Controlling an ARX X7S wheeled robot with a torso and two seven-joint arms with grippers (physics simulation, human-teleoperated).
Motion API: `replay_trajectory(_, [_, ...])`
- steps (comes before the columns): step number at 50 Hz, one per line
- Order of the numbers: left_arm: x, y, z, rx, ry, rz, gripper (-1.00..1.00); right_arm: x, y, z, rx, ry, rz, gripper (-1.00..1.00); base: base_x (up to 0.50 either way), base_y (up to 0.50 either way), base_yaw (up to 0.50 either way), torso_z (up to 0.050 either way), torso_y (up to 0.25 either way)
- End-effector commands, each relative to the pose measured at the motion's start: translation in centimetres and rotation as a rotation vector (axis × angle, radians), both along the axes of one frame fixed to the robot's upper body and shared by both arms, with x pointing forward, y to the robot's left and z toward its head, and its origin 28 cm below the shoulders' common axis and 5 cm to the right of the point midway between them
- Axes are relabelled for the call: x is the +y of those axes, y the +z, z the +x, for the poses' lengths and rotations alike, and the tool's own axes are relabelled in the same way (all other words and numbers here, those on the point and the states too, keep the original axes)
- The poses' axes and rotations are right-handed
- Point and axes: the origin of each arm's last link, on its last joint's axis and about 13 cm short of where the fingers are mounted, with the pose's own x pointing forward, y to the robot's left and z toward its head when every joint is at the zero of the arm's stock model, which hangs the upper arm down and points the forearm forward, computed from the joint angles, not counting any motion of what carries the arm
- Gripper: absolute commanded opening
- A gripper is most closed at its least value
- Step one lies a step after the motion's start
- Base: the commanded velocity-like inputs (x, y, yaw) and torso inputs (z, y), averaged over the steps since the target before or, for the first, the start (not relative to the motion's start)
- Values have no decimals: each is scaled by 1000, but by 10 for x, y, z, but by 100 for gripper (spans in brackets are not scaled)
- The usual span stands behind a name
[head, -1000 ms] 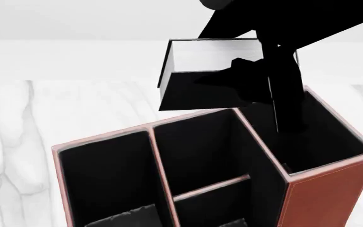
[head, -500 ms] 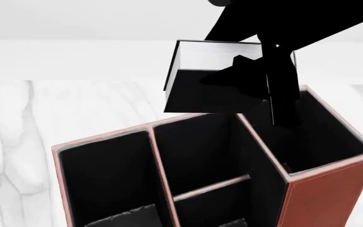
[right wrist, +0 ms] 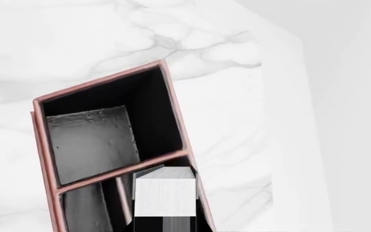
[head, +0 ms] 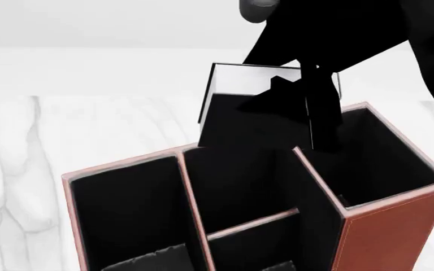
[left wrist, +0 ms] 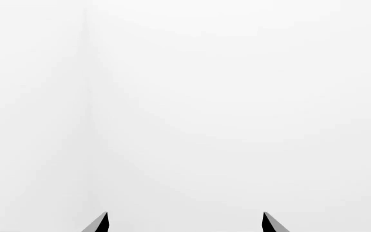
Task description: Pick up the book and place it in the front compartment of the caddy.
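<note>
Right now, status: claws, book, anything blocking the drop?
Right claw shut on book. Left claw open, empty. Book airborne over caddy back rim, not yet in a cell. Nothing seen blocking the cells.

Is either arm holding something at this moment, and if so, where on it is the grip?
The right gripper holds the book by its right-hand edge, above the caddy. The left gripper is open and empty.

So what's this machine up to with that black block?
The robot's right gripper holds a black book in the air above a reddish-brown caddy on a marble table. The book hangs over the far edge of the divided middle cells, not yet inside any. The left gripper is open and idle.
</note>
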Motion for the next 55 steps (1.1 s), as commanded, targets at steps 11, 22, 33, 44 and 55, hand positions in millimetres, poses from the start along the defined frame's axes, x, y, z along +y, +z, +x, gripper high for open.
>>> replay_trajectory(11, [1,0,-1,1,-12,-11,100,9,-19,16,-39,27,-65,-100,0,0,0,0,2])
replay_trajectory(22, [1,1,-1,0,-12,-11,100,12,-29,24,-66,18,-86,-100,0,0,0,1,1])
replay_trajectory(33, [1,1,0,0,-13,-9,100,14,-37,29,-55,27,-98,-100,0,0,0,0,2])
replay_trajectory(44, [1,-1,0,5,-13,-11,100,18,-46,37,-49,31,-108,-100,0,0,0,0,1])
replay_trajectory(55, [1,-2,0,7,-13,-11,100,25,-52,43,-58,47,-113,-100,0,0,0,1,1])
